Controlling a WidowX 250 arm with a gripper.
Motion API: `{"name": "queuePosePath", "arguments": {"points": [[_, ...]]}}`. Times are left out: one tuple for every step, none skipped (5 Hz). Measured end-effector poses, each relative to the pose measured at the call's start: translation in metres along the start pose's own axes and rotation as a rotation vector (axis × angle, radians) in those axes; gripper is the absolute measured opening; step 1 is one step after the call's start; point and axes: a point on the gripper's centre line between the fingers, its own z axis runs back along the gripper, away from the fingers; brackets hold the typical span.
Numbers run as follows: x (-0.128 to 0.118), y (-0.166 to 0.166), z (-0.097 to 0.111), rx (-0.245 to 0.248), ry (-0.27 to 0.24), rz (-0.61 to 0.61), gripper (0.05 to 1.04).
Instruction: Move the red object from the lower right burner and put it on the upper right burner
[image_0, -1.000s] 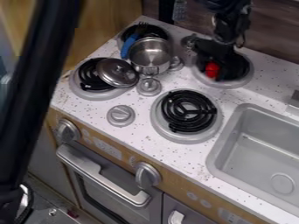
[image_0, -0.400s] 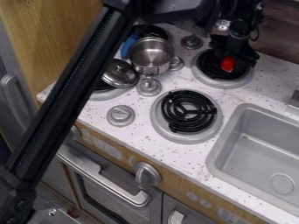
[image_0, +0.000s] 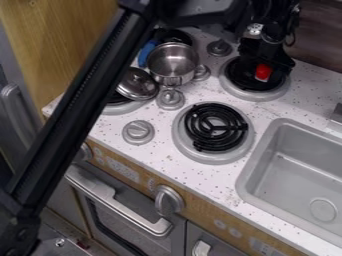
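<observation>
The gripper is hanging over the upper right burner, near the countertop's back edge. Whether it is grasping or releasing cannot be told. The red object is showing against that burner, just below the gripper.

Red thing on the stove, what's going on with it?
A robot arm has its gripper down over the upper right burner. The red object is there, right at the gripper, rather than at the lower right burner. Whether it is gripped, I can't tell. A metal pot stands to the left.
</observation>
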Motion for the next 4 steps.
{"name": "queuePosePath", "arguments": {"points": [[-0.016, 0.006, 0.007, -0.004, 0.02, 0.023, 0.998], [-0.041, 0.011, 0.028, -0.002, 0.029, 0.027, 0.998], [-0.066, 0.023, 0.06, 0.002, 0.053, 0.052, 0.998], [-0.108, 0.024, 0.066, -0.018, 0.161, 0.073, 0.998]]}}
